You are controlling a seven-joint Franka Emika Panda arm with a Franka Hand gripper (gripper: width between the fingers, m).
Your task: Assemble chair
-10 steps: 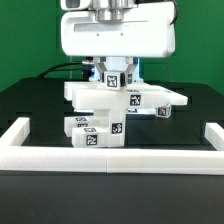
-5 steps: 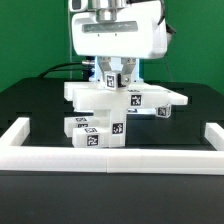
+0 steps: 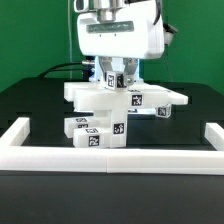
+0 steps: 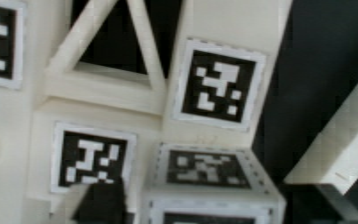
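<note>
A stack of white chair parts with black marker tags stands mid-table. A flat white panel lies on top of lower white blocks. My gripper hangs straight above the stack, its fingers close on both sides of a small upright white tagged piece that rises from the panel. In the wrist view this piece shows as a square tagged block, with tagged white panels behind it. My fingertips are hard to make out there.
A low white wall borders the black table at the front, with side pieces at the exterior view's left and right. A black cable runs behind the stack.
The hand has turned about its vertical axis over the stack, so its white body looks narrower now. The small tagged piece has turned with it, and the parts below have shifted slightly.
</note>
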